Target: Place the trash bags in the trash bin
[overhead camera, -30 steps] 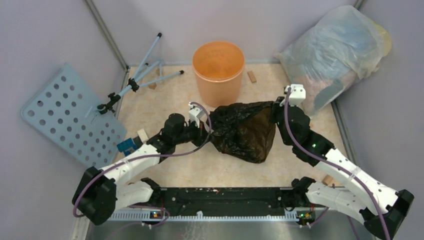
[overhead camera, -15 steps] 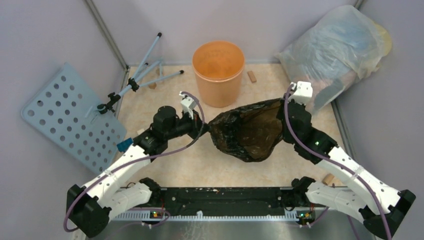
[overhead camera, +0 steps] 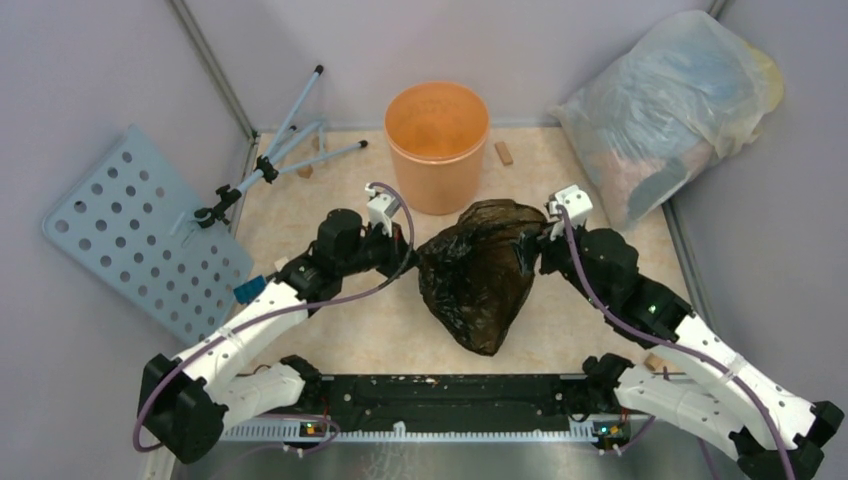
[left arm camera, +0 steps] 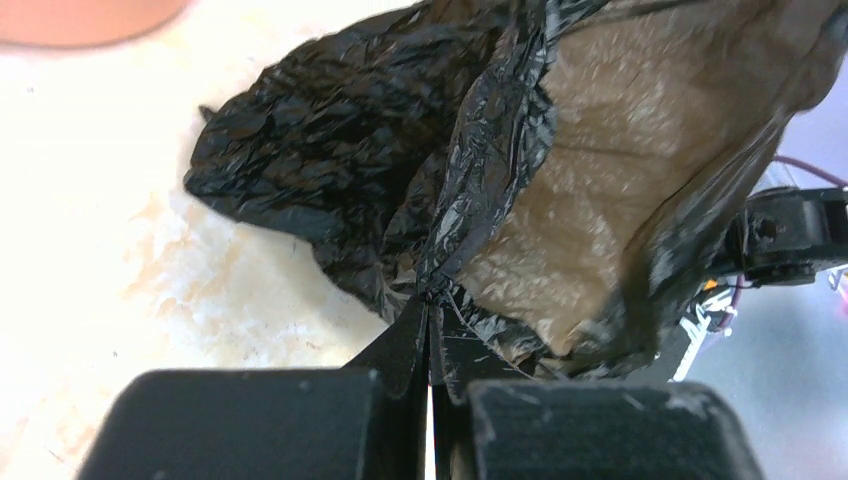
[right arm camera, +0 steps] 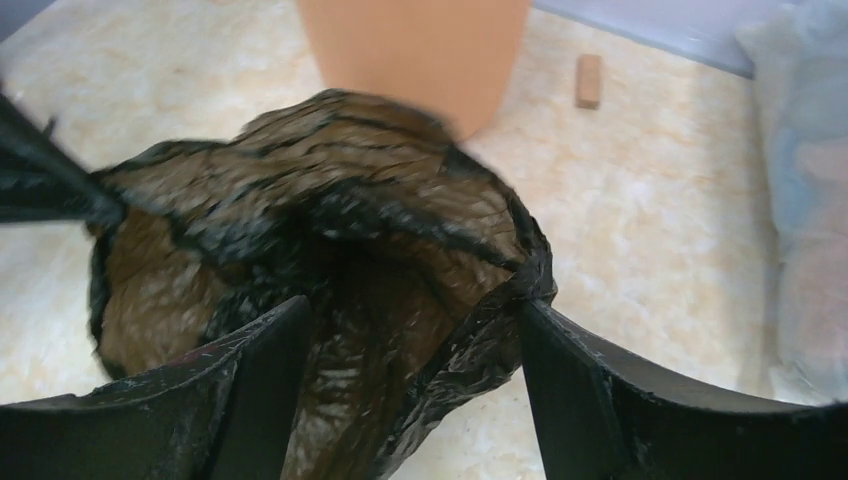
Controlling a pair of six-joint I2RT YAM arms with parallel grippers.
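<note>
Left end effector [left arm camera: 430, 335] is fully closed, pinching a twisted fold of the trash bag [overhead camera: 480, 275] at the bag's left edge. The bag is thin, black and crinkled. It hangs between the two arms above the desk [overhead camera: 400, 330], and its low tip may touch the surface, but I cannot tell. The trash bin [overhead camera: 437, 145] stands upright just behind it with its mouth open and nothing visible inside. The bag is near the bin wall, not in the bin.

Right end effector [right arm camera: 410, 350] has its jaws wide apart. Bag film lies loose between the fingers and is not pinched, so only the left arm has hold of the bag.

Step, as I judge it: transfer, with the bag gathered but not yet over the rim. The next move calls for lifting the floppy bag higher than the rim, carrying it back over the opening and lowering it in. The right arm either regrips or tucks in the slack.

Counts, left to right:
- 1 perforated panel [overhead camera: 130, 235]
- 1 tripod [overhead camera: 285, 150]
- 1 trash bag
- 1 trash bin
- 1 stuffed bag [overhead camera: 670, 100], translucent
- at least 3 wooden blocks [overhead camera: 503, 153]
</note>
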